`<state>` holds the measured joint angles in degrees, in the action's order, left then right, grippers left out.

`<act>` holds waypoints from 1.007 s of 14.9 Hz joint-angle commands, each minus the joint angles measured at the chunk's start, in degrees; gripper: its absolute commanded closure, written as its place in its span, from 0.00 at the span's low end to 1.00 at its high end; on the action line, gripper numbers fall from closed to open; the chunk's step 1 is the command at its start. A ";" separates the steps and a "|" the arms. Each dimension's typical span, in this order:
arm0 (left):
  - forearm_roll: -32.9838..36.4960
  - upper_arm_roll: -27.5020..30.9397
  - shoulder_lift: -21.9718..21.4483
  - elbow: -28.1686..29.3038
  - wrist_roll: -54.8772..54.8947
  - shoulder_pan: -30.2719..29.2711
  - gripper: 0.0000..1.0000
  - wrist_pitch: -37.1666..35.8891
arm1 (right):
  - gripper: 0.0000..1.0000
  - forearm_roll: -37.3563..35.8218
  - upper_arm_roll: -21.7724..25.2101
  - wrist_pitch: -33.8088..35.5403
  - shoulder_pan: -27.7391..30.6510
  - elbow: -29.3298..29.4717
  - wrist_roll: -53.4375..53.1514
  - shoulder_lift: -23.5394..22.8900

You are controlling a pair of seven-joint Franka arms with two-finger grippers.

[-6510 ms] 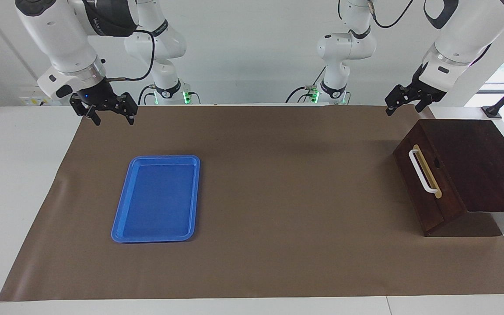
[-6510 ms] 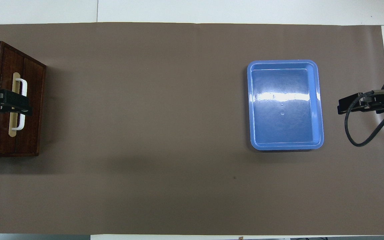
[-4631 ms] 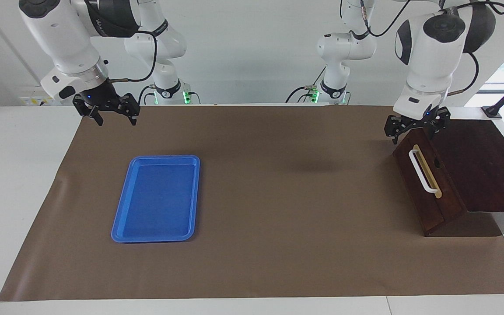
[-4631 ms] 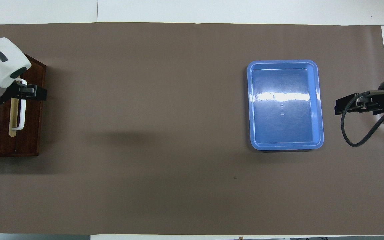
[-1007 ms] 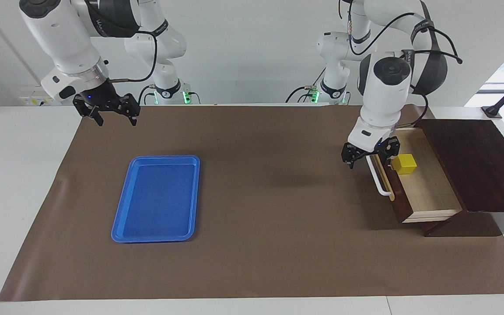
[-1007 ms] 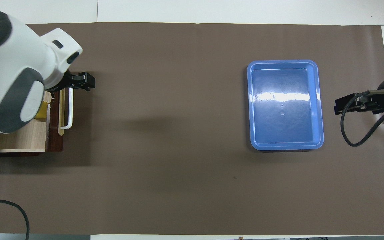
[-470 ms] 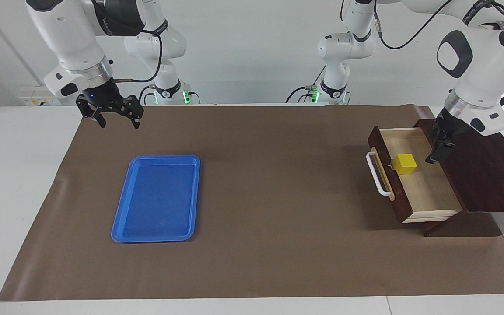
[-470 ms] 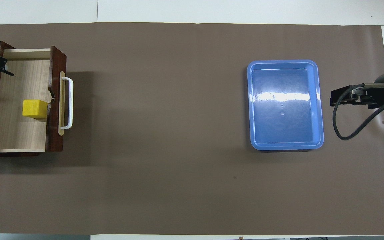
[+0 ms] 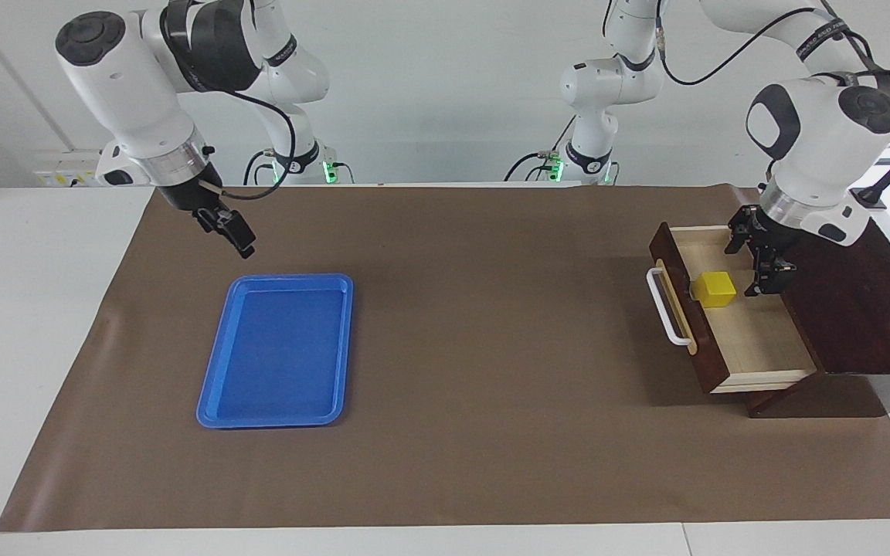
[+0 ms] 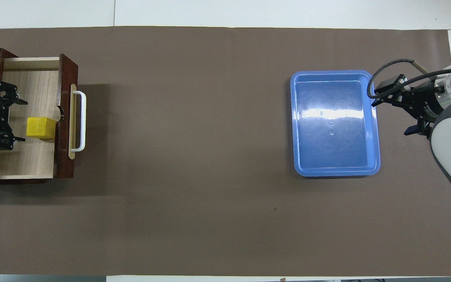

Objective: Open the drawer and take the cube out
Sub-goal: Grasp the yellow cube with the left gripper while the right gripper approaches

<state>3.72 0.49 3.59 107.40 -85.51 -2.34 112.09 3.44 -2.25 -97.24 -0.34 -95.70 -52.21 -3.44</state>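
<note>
We hover our left end effector (image 9: 758,261), open and empty, over the pulled-out drawer (image 9: 754,340); centre it squarely above the yellow cube (image 9: 714,289) before descending.

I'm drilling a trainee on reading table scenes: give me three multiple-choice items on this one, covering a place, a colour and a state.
1. Where is the cube?
A. in the blue tray
B. in the drawer
C. on the brown mat

2. What colour is the drawer's handle?
A. white
B. black
C. red

3. What state is the drawer in?
A. shut
B. pulled open
C. lifted out of its box

Key:
1 B, the yellow cube sits on the pale drawer floor just inside the drawer's front, with the open left gripper over the drawer beside it.
2 A, the bar on the tan strip is white.
3 B, its light-wood inside lies exposed.
</note>
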 commanded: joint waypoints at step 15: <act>-0.64 0.04 0.27 4.78 -2.91 -1.26 1.00 7.98 | 0.00 13.23 -0.56 -10.06 -10.20 8.06 -32.52 -12.81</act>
<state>3.71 0.66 3.55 114.74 -88.33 -2.98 120.78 12.84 -2.73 -106.28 -10.00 -91.95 -83.86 -12.69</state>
